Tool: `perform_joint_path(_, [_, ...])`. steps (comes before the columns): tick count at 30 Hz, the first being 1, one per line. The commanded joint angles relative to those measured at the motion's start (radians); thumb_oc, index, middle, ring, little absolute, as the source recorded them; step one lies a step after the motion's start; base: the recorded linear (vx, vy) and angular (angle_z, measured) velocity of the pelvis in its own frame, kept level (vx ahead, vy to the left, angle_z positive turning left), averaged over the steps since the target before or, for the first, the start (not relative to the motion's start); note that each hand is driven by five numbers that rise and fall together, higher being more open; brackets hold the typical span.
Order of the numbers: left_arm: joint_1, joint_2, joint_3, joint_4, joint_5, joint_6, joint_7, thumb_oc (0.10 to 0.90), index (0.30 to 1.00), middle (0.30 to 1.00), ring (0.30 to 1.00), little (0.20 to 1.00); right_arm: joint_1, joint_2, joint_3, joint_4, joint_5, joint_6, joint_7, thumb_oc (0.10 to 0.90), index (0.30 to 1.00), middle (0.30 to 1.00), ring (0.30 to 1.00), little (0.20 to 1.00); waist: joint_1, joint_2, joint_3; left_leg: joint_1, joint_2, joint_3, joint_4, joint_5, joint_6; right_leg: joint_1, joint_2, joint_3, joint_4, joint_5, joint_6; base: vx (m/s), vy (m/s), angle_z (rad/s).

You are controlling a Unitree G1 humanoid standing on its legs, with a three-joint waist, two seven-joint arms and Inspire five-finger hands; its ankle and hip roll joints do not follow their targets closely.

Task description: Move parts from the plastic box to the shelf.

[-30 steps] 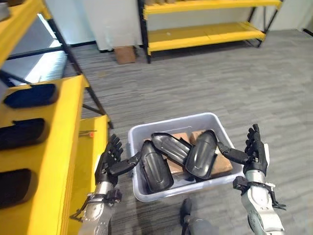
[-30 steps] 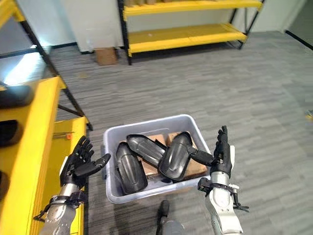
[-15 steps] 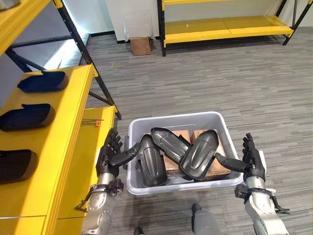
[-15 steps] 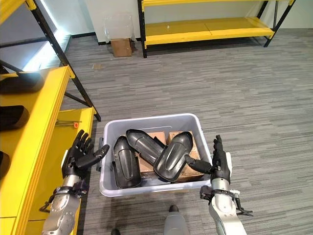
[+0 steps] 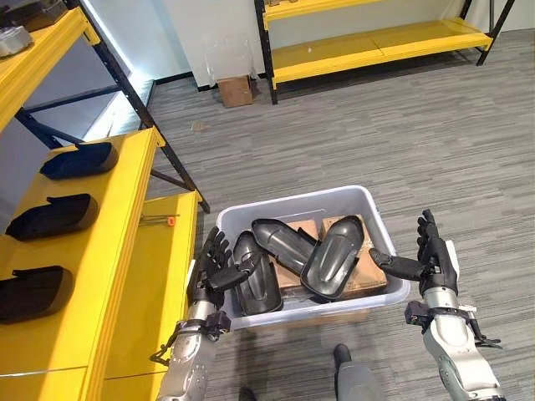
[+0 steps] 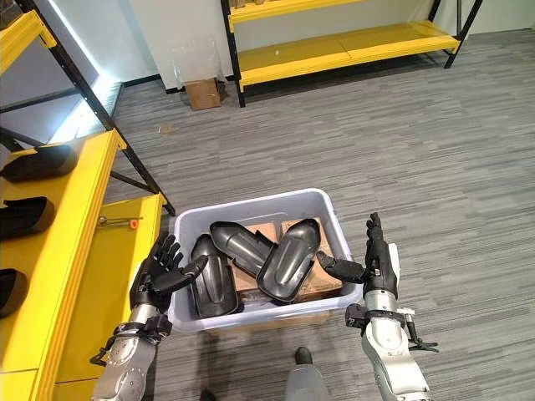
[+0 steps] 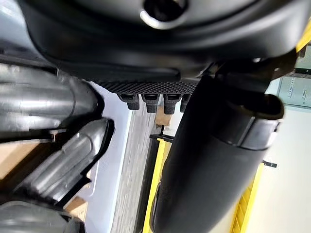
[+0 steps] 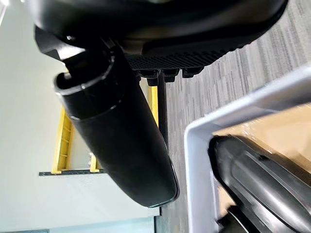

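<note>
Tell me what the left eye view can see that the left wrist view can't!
The left eye view takes in the whole grey plastic box on the floor, both open hands, the left hand and the right hand, on either side of it, and three dark parts lined up on the yellow shelf. The left wrist view instead shows the left hand's thumb and fingertips from very close up. Both views share the dark parts lying over brown cardboard in the box, and some yellow shelving.
</note>
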Motion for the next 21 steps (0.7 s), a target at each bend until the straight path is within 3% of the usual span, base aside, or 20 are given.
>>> perform_joint_path(1, [-0.041,0.075,0.066,-0.082,0.013,-0.112,-0.017,0.900,1.000,1.000,1.000,1.000,-0.086,0.015,0.008,-0.124,-0.074,-0.081,0.025,0.900,1.000,1.000,1.000,1.000,0.009,-0.078,-0.046,0.016,-0.007,-0.015,0.015,0.049,-0.079,0.184,0.033,-0.032,-0.109,-0.082,-0.047,0.01,0.023,-0.04])
perform_joint_path(6, [-0.049,0.072,0.056,-0.071,0.017,-0.113,-0.011,0.900,1.000,1.000,1.000,1.000,-0.113,-0.004,0.037,-0.140,-0.117,-0.066,0.093,0.900,1.000,1.000,1.000,1.000,0.011,-0.067,-0.046,0.017,-0.010,-0.007,-0.001,0.045,-0.081,0.185,0.027,-0.033,-0.125,-0.076,-0.044,0.02,0.037,-0.07])
perform_joint_path(12, [-0.049,0.080,0.053,-0.089,0.042,-0.109,0.053,0.900,1.000,1.000,1.000,1.000,-0.155,-0.016,0.095,-0.179,-0.119,0.027,0.164,0.900,1.000,1.000,1.000,1.000,0.029,-0.071,-0.036,0.010,-0.038,-0.011,-0.006,-0.001,-0.071,0.175,0.006,-0.030,-0.150,-0.051,-0.027,0.01,-0.001,-0.07])
perform_joint_path(16, [-0.061,0.092,0.051,-0.124,0.062,-0.100,0.109,0.900,1.000,1.000,1.000,1.000,-0.180,-0.019,0.132,-0.212,-0.128,0.092,0.146,0.900,1.000,1.000,1.000,1.000,0.041,-0.076,-0.015,-0.017,-0.062,-0.022,0.008,-0.037,-0.058,0.149,-0.009,-0.019,-0.155,-0.035,-0.014,-0.05,-0.024,-0.03])
perform_joint_path(21, [-0.125,0.116,0.027,-0.180,0.084,-0.087,0.226,0.900,1.000,1.000,1.000,1.000,-0.287,-0.010,0.218,-0.227,-0.208,0.175,0.101,0.900,1.000,1.000,1.000,1.000,0.061,-0.064,0.056,-0.079,-0.087,-0.039,0.020,-0.053,-0.040,0.086,-0.036,0.000,-0.168,-0.010,0.008,-0.16,-0.010,-0.06])
